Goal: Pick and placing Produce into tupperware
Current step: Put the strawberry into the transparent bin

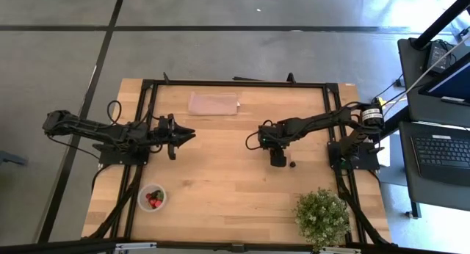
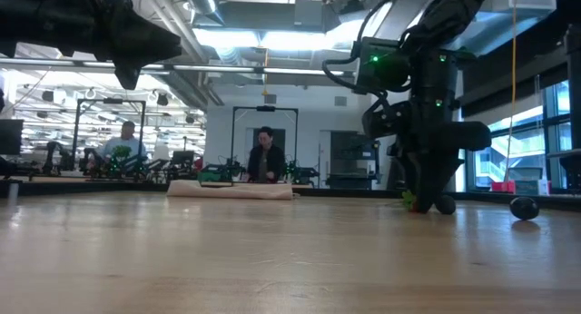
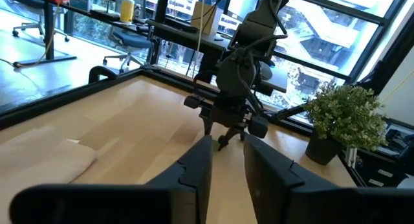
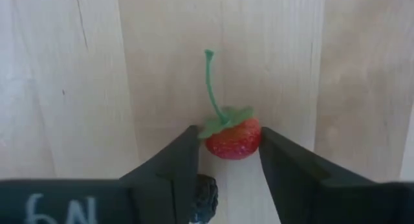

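Note:
A red strawberry [image 4: 233,138] with a green top and stem lies on the wooden table right of centre, and my right gripper [image 1: 277,160] stands over it, pointing down and closing on it. One dark berry [image 4: 204,197] lies right beside a finger, and another dark berry [image 1: 293,164] lies a little to the right. The round clear tupperware [image 1: 153,198] stands near the front left with red strawberries inside. My left gripper [image 1: 185,134] hovers level above the table's left side. It is slightly open, with nothing between its fingers [image 3: 194,169]. My right gripper has the strawberry's red body [image 4: 253,141] between its two fingers, one on each side. The fingers come from above, pointing down. The strawberry lies on the table with its stem [image 4: 210,78] stretched flat along the wood.
A bushy green potted plant [image 1: 322,217] stands at the front right corner. A flat pinkish cloth [image 1: 214,103] lies near the far edge. Bare wood stretches between the right gripper and the tupperware. People sit at desks in the room beyond the table.

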Available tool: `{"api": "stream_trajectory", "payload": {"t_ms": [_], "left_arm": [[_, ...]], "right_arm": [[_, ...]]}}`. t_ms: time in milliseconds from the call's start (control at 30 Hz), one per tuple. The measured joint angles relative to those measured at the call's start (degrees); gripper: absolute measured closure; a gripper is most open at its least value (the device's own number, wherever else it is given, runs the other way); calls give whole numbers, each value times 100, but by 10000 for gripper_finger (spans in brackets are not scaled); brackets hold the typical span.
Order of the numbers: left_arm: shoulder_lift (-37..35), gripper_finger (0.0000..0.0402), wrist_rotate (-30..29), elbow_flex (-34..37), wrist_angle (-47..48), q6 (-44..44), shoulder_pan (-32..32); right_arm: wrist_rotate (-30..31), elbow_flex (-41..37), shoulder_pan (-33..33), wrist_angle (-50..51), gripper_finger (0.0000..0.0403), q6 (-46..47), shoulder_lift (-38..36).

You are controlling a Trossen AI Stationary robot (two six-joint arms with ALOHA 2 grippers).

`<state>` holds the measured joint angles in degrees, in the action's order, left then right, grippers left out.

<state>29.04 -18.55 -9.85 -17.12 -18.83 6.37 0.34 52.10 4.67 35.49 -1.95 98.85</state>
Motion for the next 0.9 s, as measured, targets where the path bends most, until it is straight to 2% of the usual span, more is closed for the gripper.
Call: {"api": "stream_trajectory", "payload": {"t_ms": [667,900], "left_arm": [[0,287,-7,-1,0,0,0],[0,279,-7,0,2,0,0]], "right_arm": [[20,-20,-2,-269,286,-9,2],[20,-20,-2,-280,286,13,4]]}}
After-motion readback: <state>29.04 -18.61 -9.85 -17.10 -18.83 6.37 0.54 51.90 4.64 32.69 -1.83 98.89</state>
